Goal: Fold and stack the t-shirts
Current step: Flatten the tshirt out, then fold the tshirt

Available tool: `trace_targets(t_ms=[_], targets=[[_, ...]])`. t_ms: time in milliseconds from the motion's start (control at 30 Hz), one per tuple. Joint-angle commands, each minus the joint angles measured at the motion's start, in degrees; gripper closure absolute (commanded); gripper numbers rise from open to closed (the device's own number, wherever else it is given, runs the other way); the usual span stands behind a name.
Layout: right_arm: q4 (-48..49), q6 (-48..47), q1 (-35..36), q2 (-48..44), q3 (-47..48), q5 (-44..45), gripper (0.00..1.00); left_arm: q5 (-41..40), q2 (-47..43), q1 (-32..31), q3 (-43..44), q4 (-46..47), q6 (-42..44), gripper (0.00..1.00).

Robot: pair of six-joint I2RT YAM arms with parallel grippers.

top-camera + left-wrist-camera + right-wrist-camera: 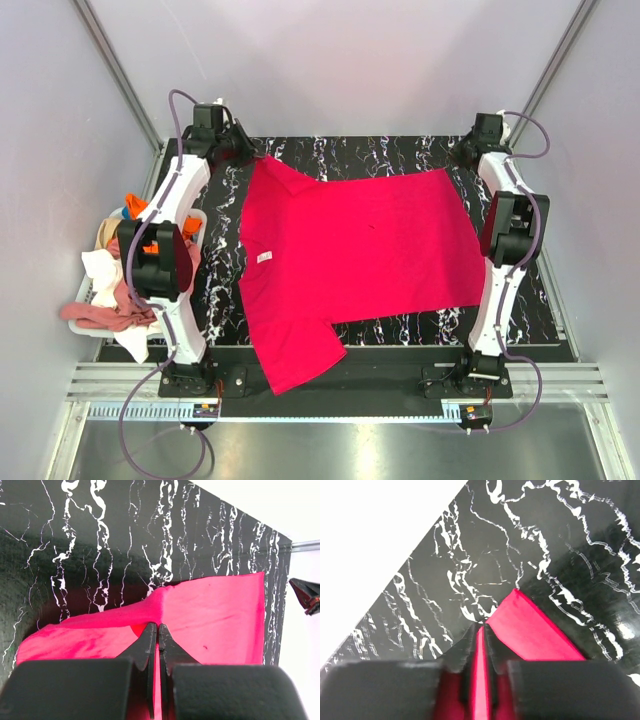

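A bright pinkish-red t-shirt lies spread flat on the black marbled table, its small white label near the left side. My left gripper is at the far left corner, shut on a raised ridge of the shirt; its tips pinch the cloth. My right gripper is at the far right corner. Its jaws stand close together with nothing between them. One sleeve hangs over the near table edge.
A white basket at the left of the table holds a heap of other t-shirts: orange, white, dusty pink. Metal rails run along the near edge. Grey walls enclose the table.
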Motion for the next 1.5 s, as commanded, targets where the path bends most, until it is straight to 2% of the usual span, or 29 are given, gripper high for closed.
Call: trace_targets(t_ms=[0, 67, 167, 433, 600, 700, 967, 1167, 1300, 1400, 1467], targets=[[1.2, 0.9, -0.4, 2.1, 4.1, -2.2, 0.78, 0.3, -3.3, 0.4, -1.1, 1.3, 0.8, 1.00], [-3.3, 1.0, -0.3, 6.7, 8.5, -3.1, 0.69, 0.9, -3.3, 0.4, -1.7, 1.3, 0.6, 1.00], [-5.2, -1.7, -0.3, 10.8, 15.0, -4.2, 0.63, 1.4, -3.4, 0.4, -1.9, 1.4, 0.2, 1.00], [-17.8, -4.7, 0.1, 19.8, 28.3, 3.1, 0.62, 1.8, -2.6, 0.2, -1.9, 1.8, -0.1, 1.00], [-25.4, -6.2, 0.4, 23.4, 34.7, 4.2, 0.62, 2.2, -2.1, 0.0, -2.7, 2.5, -0.4, 1.00], [-26.3, -6.3, 0.5, 23.4, 35.0, 5.2, 0.62, 2.2, -2.0, -0.1, -2.7, 2.7, -0.5, 1.00], [-27.2, -6.4, 0.6, 25.3, 35.7, -0.7, 0.62, 2.0, -2.4, 0.0, -3.1, 3.1, -0.8, 1.00], [-27.1, -5.5, 0.8, 26.9, 35.7, -1.7, 0.61, 2.1, -2.4, -0.1, -3.3, 3.4, -0.9, 1.00], [-27.8, -5.4, 1.3, 26.8, 35.7, 0.3, 0.65, 2.1, -2.4, 0.0, -3.2, 3.4, -0.8, 1.00], [-28.4, -5.4, 1.4, 27.0, 36.2, 0.5, 0.75, 1.9, -2.5, 0.0, -3.2, 3.4, -0.7, 1.00], [-28.3, -5.6, 1.4, 27.1, 36.7, 0.0, 0.85, 1.9, -2.5, 0.1, -3.0, 3.4, -0.7, 1.00]])
